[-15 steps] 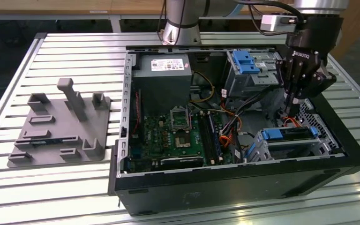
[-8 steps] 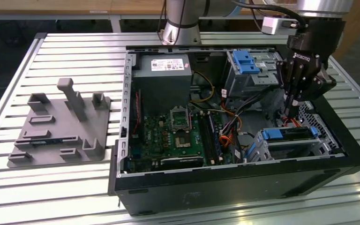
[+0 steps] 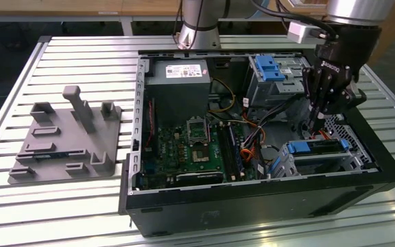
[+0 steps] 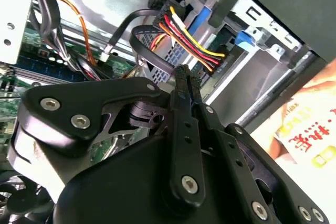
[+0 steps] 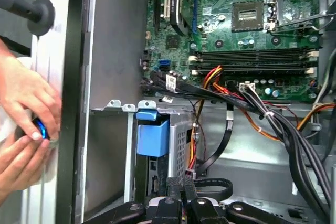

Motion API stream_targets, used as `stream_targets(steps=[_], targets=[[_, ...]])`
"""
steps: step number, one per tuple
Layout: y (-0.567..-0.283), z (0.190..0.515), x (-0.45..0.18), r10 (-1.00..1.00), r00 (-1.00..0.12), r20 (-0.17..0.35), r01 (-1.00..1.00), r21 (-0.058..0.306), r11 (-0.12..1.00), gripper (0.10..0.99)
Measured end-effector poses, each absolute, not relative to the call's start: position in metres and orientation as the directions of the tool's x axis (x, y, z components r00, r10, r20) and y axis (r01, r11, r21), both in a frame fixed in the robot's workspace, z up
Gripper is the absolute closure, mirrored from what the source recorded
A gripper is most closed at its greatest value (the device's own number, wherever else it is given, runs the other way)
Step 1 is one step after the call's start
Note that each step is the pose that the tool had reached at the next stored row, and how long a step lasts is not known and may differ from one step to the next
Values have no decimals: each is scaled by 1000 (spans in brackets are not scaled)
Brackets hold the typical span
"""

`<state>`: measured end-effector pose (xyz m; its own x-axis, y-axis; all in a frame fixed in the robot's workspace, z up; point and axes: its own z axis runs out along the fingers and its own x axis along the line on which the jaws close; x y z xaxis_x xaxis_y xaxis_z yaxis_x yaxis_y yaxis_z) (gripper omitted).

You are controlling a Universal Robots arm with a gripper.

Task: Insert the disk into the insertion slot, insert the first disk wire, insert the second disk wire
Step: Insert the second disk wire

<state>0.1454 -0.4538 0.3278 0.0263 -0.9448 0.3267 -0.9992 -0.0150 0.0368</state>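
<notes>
Exterior view showed my end effector (image 3: 314, 123) pressed together just above the drive cage (image 3: 352, 162), where the disk (image 3: 318, 148) already sat.

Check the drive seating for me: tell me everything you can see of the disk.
The disk already sits inside the insertion slot, the perforated silver cage at the case's front corner on the exterior view's right. Its bright blue plastic carrier frames the top edge, with a blue tab at one end. It stands upright on its edge. Red, yellow and black wires run to its end. The gripper hangs just above, jaws shut.
</notes>
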Motion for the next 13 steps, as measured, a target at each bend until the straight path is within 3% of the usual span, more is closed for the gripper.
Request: stream_targets(steps=[13], targets=[[-474, 331, 145, -964, 26, 263, -999, 36, -18, 941]])
